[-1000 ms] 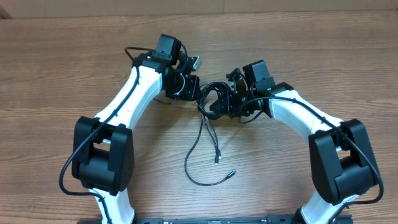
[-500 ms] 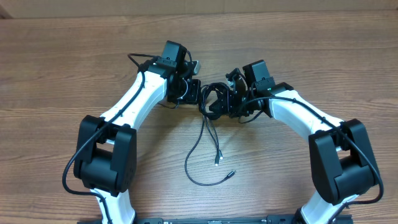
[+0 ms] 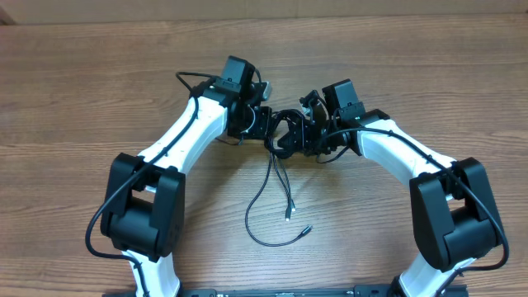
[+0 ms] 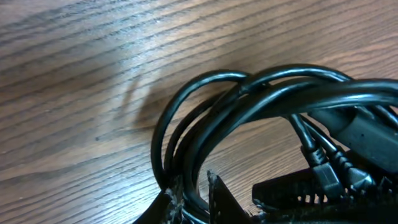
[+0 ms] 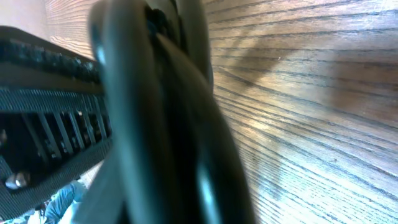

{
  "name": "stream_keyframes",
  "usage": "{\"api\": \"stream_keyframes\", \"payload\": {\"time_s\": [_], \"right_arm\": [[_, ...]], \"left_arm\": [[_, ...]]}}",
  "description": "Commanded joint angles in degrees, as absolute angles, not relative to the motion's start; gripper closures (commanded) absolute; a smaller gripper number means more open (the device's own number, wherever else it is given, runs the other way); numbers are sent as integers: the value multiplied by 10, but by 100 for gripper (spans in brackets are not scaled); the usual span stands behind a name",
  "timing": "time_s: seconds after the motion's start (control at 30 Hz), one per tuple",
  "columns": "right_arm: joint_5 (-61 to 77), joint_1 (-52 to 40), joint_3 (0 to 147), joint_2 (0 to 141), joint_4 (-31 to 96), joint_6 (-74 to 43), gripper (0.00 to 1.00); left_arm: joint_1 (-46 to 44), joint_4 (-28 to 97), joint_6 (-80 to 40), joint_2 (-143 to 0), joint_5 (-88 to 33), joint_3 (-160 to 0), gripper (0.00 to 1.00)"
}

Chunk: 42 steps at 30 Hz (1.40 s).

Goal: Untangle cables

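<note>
The table (image 3: 74, 91) is brown wood with dark wavy lines. Soft light makes shiny patches on it. A lighter strip (image 3: 412, 8) runs along its far edge.

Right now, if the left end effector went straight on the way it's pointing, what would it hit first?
The cables: the left end effector points straight at the looped bundle, which takes up the lower right of its wrist view close up. Right behind that, probably, comes the right end effector.
</note>
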State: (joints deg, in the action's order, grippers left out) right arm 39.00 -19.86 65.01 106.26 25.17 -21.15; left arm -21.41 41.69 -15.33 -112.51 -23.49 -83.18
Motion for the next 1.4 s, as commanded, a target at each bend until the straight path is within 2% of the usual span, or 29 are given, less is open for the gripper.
{"api": "stream_keyframes", "payload": {"time_s": [0.0, 0.2, 0.33, 0.47, 0.77, 0.87, 1.03, 1.37], "right_arm": [[406, -199, 649, 1062, 247, -209, 96], [406, -199, 649, 1062, 247, -210, 96], [406, -199, 649, 1062, 247, -210, 96], [406, -199, 649, 1062, 247, -209, 96], [406, -199, 646, 1062, 249, -212, 96], [406, -199, 642, 1062, 249, -213, 96], [406, -199, 641, 1062, 247, -215, 96], [403, -199, 641, 1064, 247, -243, 96]], "left_arm": [[-217, 418, -159, -1119, -236, -834, 83], [-222, 431, -168, -1119, -232, -851, 74], [-233, 432, -172, -1125, -200, -849, 72], [-249, 429, -183, -1132, -165, -848, 72], [-260, 425, -219, -1143, -98, -845, 82], [-260, 421, -219, -1145, -87, -845, 82], [-263, 403, -220, -1152, -86, -845, 75], [-269, 400, -219, -1174, -88, -845, 81]]}}
